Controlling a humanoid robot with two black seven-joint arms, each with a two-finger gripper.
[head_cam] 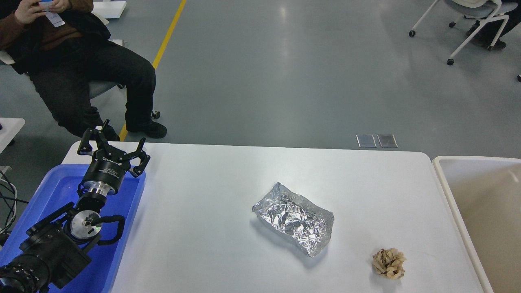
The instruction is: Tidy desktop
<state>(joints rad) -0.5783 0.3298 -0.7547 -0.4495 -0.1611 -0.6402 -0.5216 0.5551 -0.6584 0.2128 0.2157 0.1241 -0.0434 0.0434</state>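
The white desktop fills the lower middle of the head view. A crumpled silver foil tray lies near its centre. A small crumpled brown paper ball lies near the front right. My left gripper is open and empty, held above the far right corner of the blue tray, far to the left of the foil. My right gripper is out of view.
A beige rimmed bin stands against the desktop's right edge. The blue tray lies along the left edge, under my left arm. A seated person is beyond the far left corner. A wheeled chair stands far back right.
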